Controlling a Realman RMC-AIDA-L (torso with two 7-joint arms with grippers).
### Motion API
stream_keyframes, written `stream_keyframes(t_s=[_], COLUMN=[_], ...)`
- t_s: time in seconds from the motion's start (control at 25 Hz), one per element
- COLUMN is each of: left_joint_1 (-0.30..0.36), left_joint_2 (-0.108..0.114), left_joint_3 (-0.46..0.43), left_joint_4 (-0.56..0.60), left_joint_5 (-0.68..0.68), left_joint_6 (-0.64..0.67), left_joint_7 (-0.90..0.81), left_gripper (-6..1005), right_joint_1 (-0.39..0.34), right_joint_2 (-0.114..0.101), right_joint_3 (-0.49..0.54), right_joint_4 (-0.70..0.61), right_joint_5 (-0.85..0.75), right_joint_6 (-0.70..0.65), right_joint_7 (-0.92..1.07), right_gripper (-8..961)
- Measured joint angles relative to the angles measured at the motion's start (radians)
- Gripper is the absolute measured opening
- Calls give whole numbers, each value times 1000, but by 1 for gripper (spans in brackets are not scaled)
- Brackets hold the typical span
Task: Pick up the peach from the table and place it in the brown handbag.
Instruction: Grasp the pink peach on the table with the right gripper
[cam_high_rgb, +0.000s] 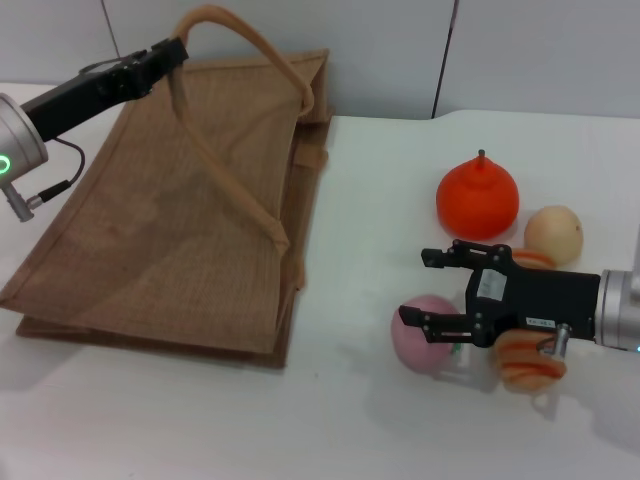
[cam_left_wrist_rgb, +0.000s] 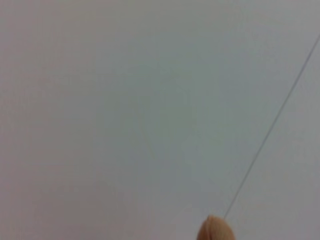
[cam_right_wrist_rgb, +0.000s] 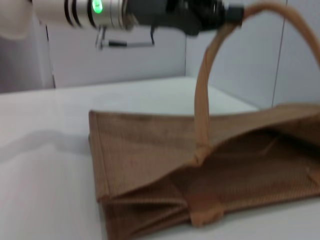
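At the far left corner of the desk (cam_high_rgb: 330, 420), the left gripper (cam_high_rgb: 172, 52) is clamped on one looped handle (cam_high_rgb: 245, 40) of the brown handbag (cam_high_rgb: 170, 240) and holds it raised, which lifts the upper panel and props the mouth open toward the right. The right wrist view looks straight into that opening: a dark slot between the raised upper panel and the lower one lying on the desk. The bag itself lies flat over the left half of the desk, its bottom toward the left edge.

Toward the right, the peach (cam_high_rgb: 426, 333) sits on the desk well back from the front edge, well apart from the bag's mouth. The right gripper (cam_high_rgb: 429, 288) hovers at it with its jaws spread wide, the nearer finger lying across the peach's top and the farther one beyond it. I cannot tell if either finger touches the fruit. Behind the gripper, nearer the right edge, stand a bright orange stemmed fruit (cam_high_rgb: 478, 198) and a pale beige fruit (cam_high_rgb: 554, 234).

The step in hand looks like the grasp itself: the peach is not yet lifted. The next move probably calls for settling the jaws around the fruit's widest part, closing gently because it is soft and round, then lifting and carrying it left into the held-open mouth.
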Motion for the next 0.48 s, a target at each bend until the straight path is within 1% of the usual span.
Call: stream_keyframes(t_s=[0.24,0.48], left_joint_1=[1,3], left_joint_2=[0,0], left_joint_3=[0,0], left_joint_4=[0,0], left_joint_5=[-2,-9], left_joint_6=[-39,-49], left_joint_7=[4,5], left_gripper=[120,120], right_joint_1=[7,16], right_joint_2=[1,2], right_joint_3=[-47,-97], right_joint_4=[-17,-23], right_joint_5=[-1,-1], right_joint_6=[-2,-58], right_joint_7=[41,96], right_gripper=[829,828])
